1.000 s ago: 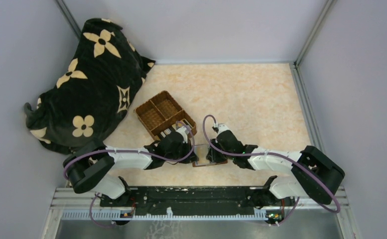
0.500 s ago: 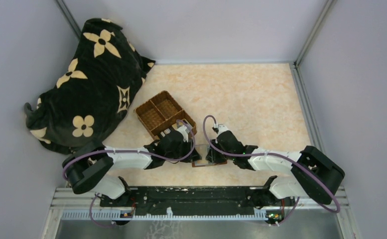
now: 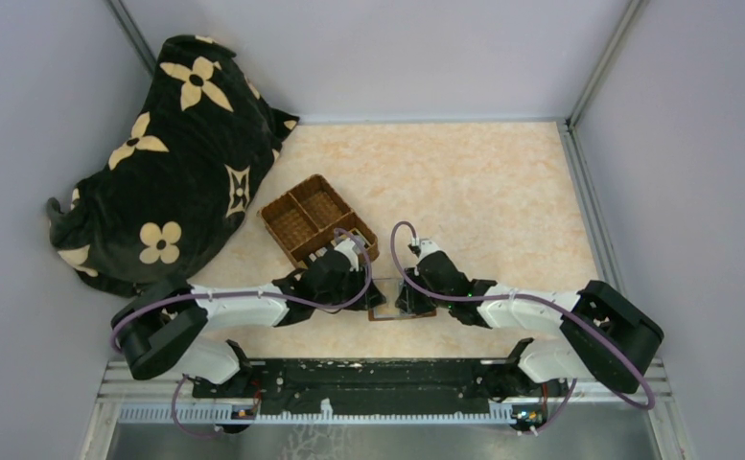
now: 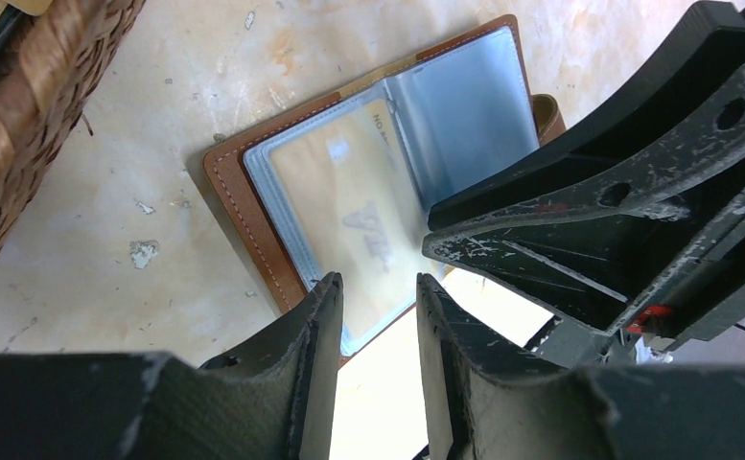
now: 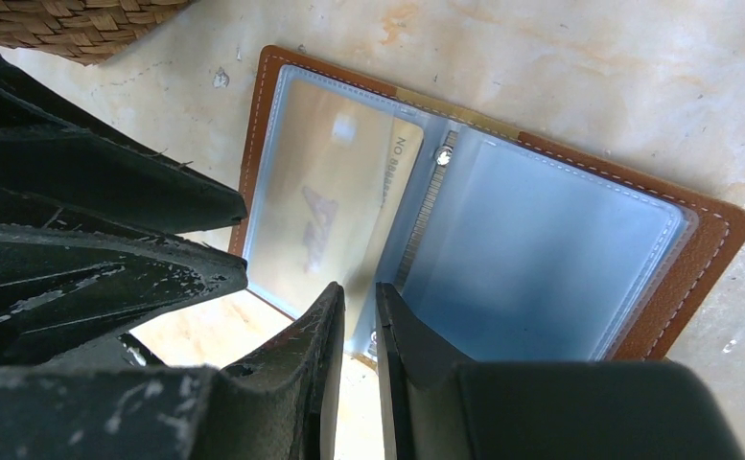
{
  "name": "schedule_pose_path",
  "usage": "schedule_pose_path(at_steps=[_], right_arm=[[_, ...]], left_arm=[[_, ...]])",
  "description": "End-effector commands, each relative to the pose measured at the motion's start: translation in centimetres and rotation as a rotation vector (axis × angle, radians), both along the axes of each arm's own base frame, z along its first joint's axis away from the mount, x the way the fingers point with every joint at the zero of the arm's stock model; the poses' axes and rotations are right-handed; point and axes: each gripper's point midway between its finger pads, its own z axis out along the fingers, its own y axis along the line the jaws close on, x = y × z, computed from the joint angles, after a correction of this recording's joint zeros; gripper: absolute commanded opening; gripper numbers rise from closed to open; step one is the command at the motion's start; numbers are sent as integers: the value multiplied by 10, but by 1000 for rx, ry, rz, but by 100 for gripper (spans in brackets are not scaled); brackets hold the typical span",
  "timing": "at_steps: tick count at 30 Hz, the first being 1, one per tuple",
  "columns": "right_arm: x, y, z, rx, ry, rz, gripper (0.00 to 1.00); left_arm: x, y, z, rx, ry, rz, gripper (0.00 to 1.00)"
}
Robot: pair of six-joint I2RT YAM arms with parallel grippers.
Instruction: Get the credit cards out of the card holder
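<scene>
Card holder (image 5: pixel 541 249) (open) lies near wicker tray (image 3: pixel 289 194), under right gripper (image 5: pixel 359 297).

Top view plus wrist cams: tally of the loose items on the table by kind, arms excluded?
card holder: 1 (open, flat on the table)
gold card: 1 (in the left sleeve; the right sleeve looks empty)
wicker basket: 1 (the left arm hides its near compartment)
black flowered cloth: 1
Total: 4
</scene>
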Motion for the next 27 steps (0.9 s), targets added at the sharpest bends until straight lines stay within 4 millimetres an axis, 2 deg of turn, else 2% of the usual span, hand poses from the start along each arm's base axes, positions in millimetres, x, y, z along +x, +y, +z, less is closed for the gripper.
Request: schedule_pose_path(at_steps=[1,15,27], right_arm=[[5,9,10,39,-30,4,19],[5,8,7,34,-27,5,19],[3,9,5,37,-21,12,19]], left_arm=[[1,-2,-3,11,-1,2,40],[0,0,-15,33,18,11,40],[-6,-18,-16,-20,52,-36,40]])
